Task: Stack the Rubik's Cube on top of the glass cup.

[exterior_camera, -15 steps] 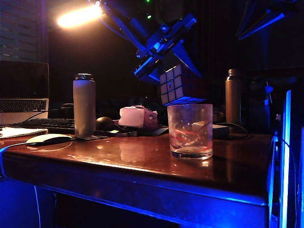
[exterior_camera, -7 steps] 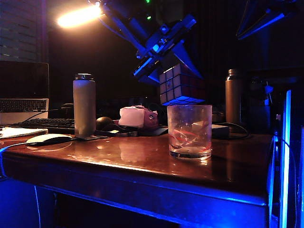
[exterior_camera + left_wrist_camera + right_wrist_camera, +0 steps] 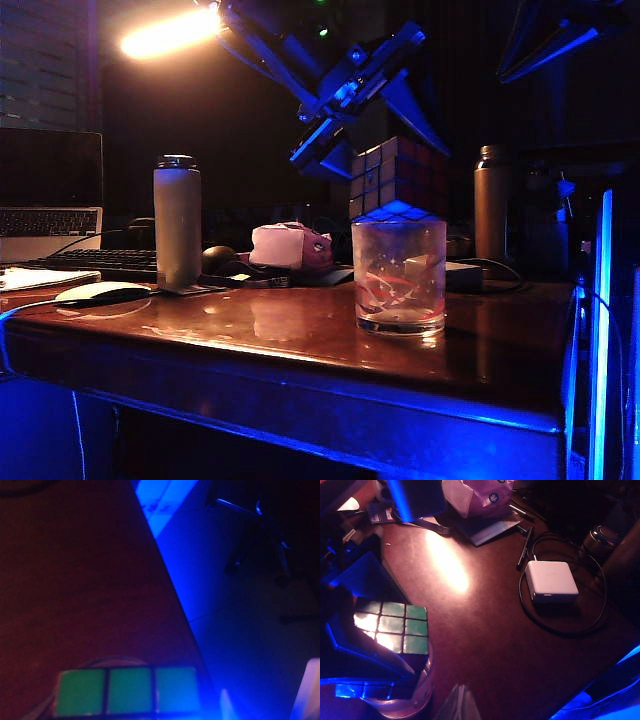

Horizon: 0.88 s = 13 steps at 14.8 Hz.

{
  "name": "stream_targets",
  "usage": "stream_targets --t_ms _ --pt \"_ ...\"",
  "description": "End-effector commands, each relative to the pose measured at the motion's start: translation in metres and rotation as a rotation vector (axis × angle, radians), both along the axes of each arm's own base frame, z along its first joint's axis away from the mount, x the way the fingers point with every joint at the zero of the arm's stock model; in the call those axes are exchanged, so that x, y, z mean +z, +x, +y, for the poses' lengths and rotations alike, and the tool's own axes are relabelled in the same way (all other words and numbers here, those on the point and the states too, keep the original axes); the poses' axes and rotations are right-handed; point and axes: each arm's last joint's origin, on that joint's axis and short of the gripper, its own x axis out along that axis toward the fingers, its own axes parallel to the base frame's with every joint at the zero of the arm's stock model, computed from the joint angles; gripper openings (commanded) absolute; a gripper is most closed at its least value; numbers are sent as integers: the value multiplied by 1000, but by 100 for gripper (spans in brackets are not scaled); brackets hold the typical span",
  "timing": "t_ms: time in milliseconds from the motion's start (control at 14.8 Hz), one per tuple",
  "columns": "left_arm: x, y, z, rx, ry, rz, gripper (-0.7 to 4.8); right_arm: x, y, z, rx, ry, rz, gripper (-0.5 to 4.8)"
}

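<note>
Rubik's Cube tilted on glass cup rim, left gripper spreading to drop it; right gripper parked near, shut and empty.

Dim office desk: laptop, keyboard

Table is glossy polished wood; glass cup clear, smooth; Rubik's Cube tiles shiny plastic.

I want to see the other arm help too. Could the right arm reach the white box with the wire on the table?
Probably yes. The white box lies in the open on the table, nothing covering it. The right gripper hangs above, away from the left gripper.
</note>
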Motion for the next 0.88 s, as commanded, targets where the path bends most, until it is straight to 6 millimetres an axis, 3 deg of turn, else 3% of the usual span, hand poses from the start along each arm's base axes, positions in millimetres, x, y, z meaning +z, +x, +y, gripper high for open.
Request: stream_targets --t_ms 68,609,676,879 --pt "1 0 -1 -2 -8 -13 419 4 0 0 0 14 -22 -1" --pt "1 2 0 30 17 -38 440 4 0 0 3 14 -21 -1" --pt "1 3 0 30 15 -41 474 4 0 0 3 14 -21 -1" --pt "6 4 0 40 5 -66 479 4 0 0 3 14 -21 -1"
